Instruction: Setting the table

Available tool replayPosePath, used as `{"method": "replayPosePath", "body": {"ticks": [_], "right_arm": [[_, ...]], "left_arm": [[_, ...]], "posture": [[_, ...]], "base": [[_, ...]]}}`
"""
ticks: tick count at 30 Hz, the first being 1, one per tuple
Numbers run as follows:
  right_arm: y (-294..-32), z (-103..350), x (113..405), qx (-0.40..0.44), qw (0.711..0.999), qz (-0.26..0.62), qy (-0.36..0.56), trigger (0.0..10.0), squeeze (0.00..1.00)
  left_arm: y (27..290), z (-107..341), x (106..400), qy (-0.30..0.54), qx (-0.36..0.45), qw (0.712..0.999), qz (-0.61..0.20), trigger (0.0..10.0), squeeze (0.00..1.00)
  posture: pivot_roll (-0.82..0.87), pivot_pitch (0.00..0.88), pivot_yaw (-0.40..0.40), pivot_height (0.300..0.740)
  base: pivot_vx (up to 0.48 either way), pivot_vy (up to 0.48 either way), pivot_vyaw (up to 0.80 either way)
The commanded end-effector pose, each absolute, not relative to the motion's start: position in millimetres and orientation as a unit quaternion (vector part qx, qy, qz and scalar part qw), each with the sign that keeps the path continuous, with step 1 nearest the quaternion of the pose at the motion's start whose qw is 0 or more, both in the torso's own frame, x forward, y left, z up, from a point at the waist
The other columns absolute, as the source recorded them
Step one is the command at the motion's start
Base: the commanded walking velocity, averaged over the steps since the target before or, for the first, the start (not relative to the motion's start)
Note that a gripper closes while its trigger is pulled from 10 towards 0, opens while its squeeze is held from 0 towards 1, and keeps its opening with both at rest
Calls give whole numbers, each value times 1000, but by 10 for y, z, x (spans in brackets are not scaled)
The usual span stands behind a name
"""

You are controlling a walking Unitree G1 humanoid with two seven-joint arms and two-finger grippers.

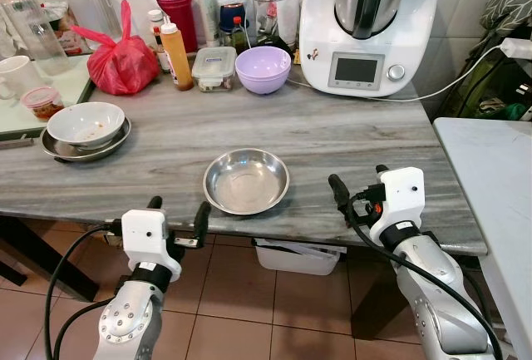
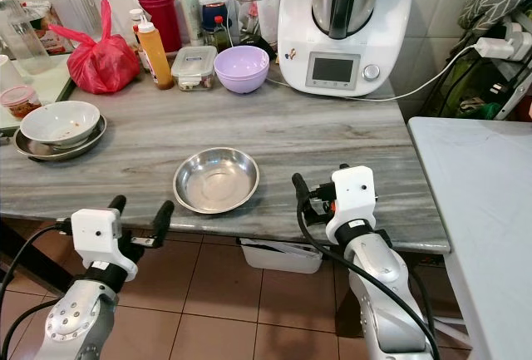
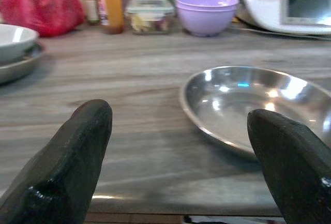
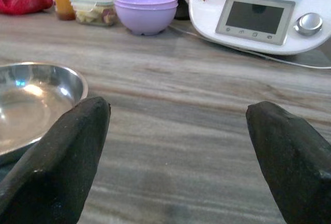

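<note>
Flanking steel bowl (image 1: 246, 180) at table (image 1: 349, 135) edge: left hand (image 1: 177, 212), right hand (image 1: 358, 180), both spread, empty.

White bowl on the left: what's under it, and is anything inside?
The white bowl sits in a steel plate, whose rim shows around it. Inside are reddish food smears; the plate's middle is covered.

A home kitchen, seemingly. Food processor (image 1: 366, 23), bowls (image 1: 263, 69), sauce bottle (image 1: 176, 55) crowd a counter (image 1: 349, 140). Tiled floor (image 1: 241, 302) below.
</note>
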State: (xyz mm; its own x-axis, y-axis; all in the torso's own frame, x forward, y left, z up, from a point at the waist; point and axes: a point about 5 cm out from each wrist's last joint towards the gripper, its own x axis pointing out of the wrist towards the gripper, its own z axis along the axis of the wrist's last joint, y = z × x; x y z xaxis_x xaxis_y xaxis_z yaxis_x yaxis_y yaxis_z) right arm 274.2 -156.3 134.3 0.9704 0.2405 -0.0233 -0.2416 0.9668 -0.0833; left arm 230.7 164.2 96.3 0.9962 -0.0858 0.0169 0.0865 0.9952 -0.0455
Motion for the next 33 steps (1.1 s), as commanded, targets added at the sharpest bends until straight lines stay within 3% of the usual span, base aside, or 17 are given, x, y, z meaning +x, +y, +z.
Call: {"method": "replayPosePath", "body": {"ticks": [1, 18, 28, 33], "right_arm": [[-1550, 1326, 2737, -43, 991, 129, 11, 10000, 0], [-1549, 1245, 2693, -37, 989, 142, 28, 10000, 0], [-1523, 1241, 2701, -37, 988, 148, 29, 10000, 0], [-1509, 1234, 2699, -32, 988, 150, 31, 10000, 0]], "left_arm": [[1701, 954, 2289, -11, -13, 1000, -26, 10000, 0], [1803, 827, 2079, 8, 9, 1000, 10, 10000, 0], [1795, 821, 2085, 14, 5, 1000, 14, 10000, 0], [1815, 809, 2096, 22, -5, 999, 27, 10000, 0]], "posture": [[-96, 21, 36, 740], [-81, 17, 30, 740], [-76, 19, 26, 740], [-76, 23, 26, 740]], "base": [[0, 0, 0], [0, 0, 0], [0, 0, -675], [0, 0, 0]]}}
